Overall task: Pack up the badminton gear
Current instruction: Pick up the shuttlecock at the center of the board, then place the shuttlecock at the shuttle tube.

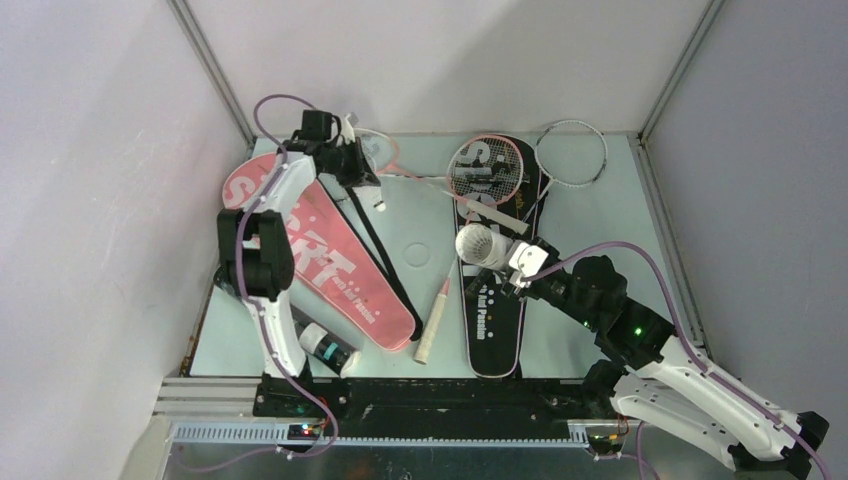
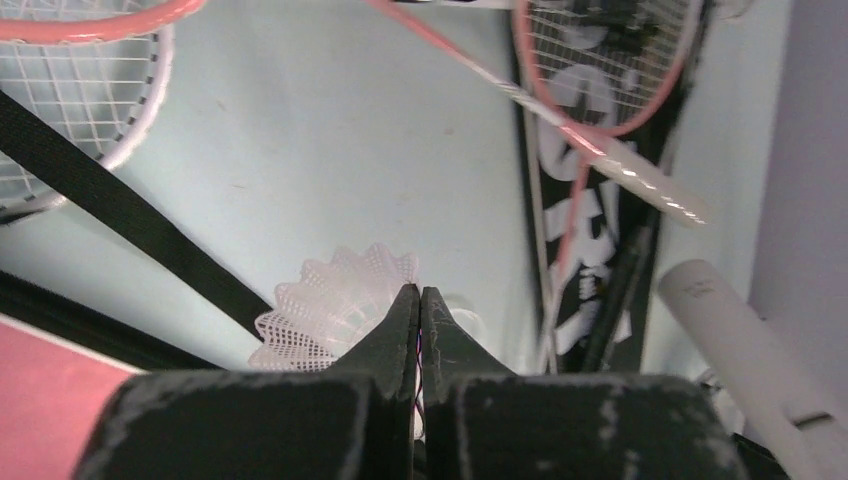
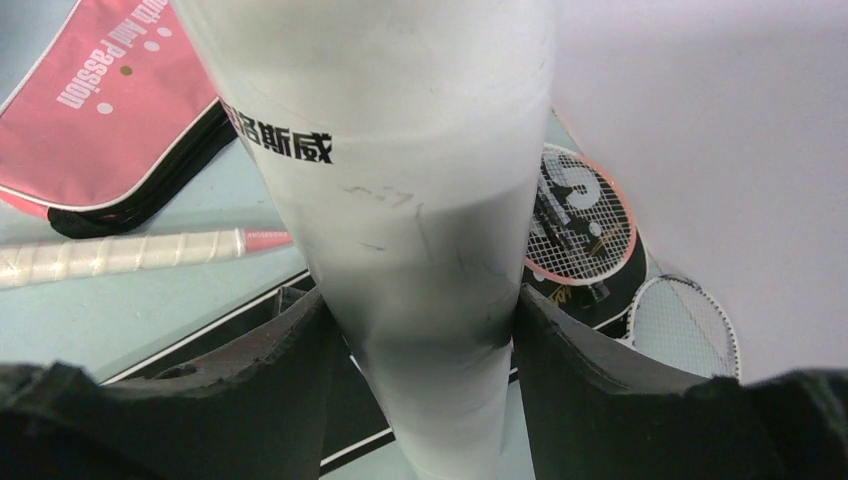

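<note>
At the table's (image 1: 432,212) far left, the left gripper (image 2: 420,300) has its jaws pressed flat together, with a white shuttlecock (image 2: 335,305) at their tips. Whether its skirt is pinched cannot be told. At centre, the right gripper (image 3: 420,330) clamps a white shuttle tube (image 3: 400,200) above the black cover (image 1: 495,310). That cover lies lengthwise, with a pink-rimmed racket (image 1: 487,170) resting on its far end. A white-rimmed racket (image 1: 572,152) lies just right of that head. The pink cover (image 1: 330,260) stretches diagonally along the left side. Another tube (image 1: 325,345) lies at the near edge beside the left arm's base.
</note>
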Controlling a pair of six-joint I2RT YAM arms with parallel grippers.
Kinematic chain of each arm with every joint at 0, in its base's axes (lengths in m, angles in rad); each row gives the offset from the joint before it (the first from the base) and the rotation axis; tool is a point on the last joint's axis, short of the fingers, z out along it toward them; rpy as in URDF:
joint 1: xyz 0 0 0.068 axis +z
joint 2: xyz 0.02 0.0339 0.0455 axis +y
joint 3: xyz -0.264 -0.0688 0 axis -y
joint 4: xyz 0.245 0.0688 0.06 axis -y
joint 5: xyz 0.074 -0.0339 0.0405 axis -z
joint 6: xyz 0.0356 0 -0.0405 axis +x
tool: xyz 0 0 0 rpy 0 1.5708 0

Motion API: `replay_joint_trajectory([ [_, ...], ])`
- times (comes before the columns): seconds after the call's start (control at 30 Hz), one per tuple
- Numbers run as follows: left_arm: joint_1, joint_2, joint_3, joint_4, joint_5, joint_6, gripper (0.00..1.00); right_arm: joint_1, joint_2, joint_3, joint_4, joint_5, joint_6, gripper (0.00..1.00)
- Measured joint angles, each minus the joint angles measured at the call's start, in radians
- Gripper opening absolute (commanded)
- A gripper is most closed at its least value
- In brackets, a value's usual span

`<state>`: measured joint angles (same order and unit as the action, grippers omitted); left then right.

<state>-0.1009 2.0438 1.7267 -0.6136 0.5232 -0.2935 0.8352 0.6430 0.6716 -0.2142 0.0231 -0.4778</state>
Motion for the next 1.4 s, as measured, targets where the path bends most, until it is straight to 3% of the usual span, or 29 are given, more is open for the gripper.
replay_joint_trajectory([
  [0.27,-0.059,-0.340,-0.188,0.116,0.022,-0.080,0.00,0.013,0.000,0.000,-0.039,0.003,0.019,0.52],
  [0.6,-0.301,-0.898,-0.442,0.416,-0.026,-0.159,0.00,0.054,0.012,0.006,-0.036,0.006,0.123,0.52],
  [0.73,-0.402,-1.034,-0.523,0.551,-0.071,-0.154,0.00,0.063,0.027,0.009,-0.025,0.008,0.143,0.52],
  [1.07,-0.587,-1.067,-0.584,0.652,-0.120,-0.096,0.00,0.073,0.038,0.014,-0.014,0.028,0.174,0.52],
  [1.4,-0.655,-1.052,-0.658,0.747,-0.129,-0.106,0.00,0.074,0.042,0.014,-0.007,0.035,0.175,0.53],
])
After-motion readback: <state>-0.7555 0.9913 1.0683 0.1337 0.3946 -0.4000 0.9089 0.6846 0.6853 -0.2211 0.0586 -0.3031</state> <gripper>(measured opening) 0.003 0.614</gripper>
